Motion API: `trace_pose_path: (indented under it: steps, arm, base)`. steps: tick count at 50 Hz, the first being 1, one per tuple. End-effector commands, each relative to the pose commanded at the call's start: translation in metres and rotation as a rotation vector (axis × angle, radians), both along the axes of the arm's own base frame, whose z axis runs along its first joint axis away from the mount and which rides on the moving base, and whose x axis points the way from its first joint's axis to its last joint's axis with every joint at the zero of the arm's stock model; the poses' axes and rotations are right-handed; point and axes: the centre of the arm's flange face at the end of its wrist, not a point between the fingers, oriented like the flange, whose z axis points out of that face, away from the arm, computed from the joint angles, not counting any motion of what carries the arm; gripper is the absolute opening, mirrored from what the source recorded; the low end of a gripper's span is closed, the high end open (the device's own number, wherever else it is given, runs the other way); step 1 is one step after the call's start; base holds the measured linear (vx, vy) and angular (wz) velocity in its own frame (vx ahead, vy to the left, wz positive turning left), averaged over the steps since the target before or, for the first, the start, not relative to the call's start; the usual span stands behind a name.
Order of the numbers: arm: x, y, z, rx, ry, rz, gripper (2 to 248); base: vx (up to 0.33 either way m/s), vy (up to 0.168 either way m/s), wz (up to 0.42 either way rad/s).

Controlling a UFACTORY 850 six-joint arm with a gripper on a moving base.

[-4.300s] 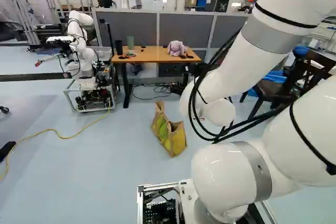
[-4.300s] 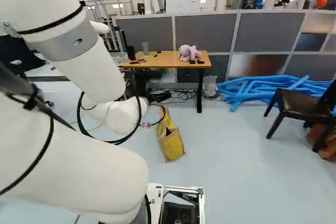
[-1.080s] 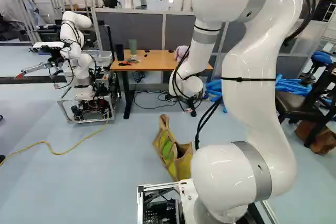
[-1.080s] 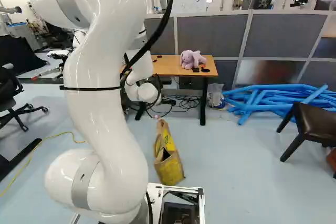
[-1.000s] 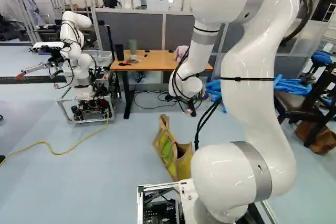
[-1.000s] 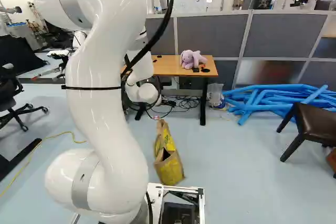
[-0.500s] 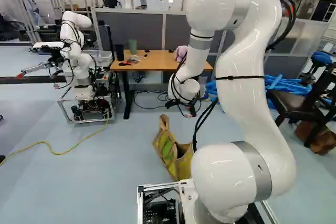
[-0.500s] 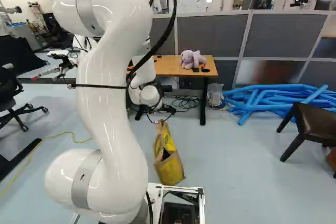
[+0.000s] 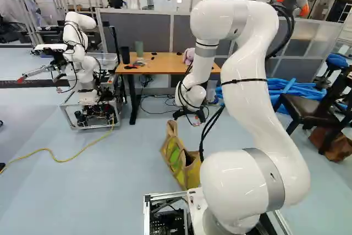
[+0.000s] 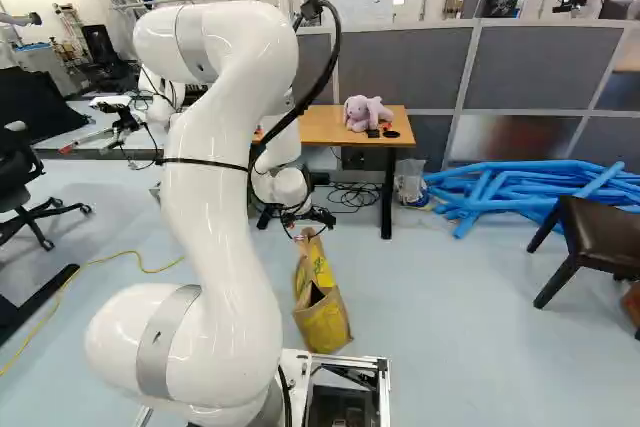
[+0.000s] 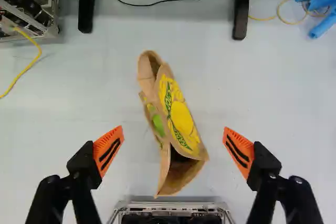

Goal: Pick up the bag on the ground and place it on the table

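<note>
The bag [image 11: 181,114] is down on the floor [image 9: 110,180], between the desk [image 10: 335,125] and the robot's own base. The floor is big and pale blue. Tall gray wall panels [image 10: 405,67] stand behind the desk. The big white arm [image 9: 264,103] goes up, bends over and reaches down in front of the desk. A heap of long blue tubes [image 10: 530,182] lies at the right of the right base view. The desk has a brown top and black legs. Just beside it, at the left of the left base view, is another robot [image 9: 82,72], white too. A dark chair [image 10: 600,232] stands near the blue tubes.

The bag is tan, with yellow and green on its side. One end gapes, and it is dark inside. It is all on the floor, well apart from the desk.

The black tool [image 9: 190,119] is at the low end of the arm. In the wrist view the tool [image 11: 174,128] is wide open, with one orange pad [image 11: 108,150] on each side. The bag shows in the gap, and the pads do not touch it.

On the desk sits a soft purple toy [image 10: 367,112]. A green cup [image 9: 139,49] and a black cup [image 9: 125,55] stand at the desk's other end.
</note>
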Motion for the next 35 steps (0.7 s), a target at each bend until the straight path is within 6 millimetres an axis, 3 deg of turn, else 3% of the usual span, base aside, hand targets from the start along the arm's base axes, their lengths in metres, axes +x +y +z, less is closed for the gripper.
trace_pose_path:
  steps: [35]
  arm:
    - [0.019, 0.001, -0.05, -0.004, 0.047, 0.055, 247]
  base:
    - [0.0, 0.0, 0.0]
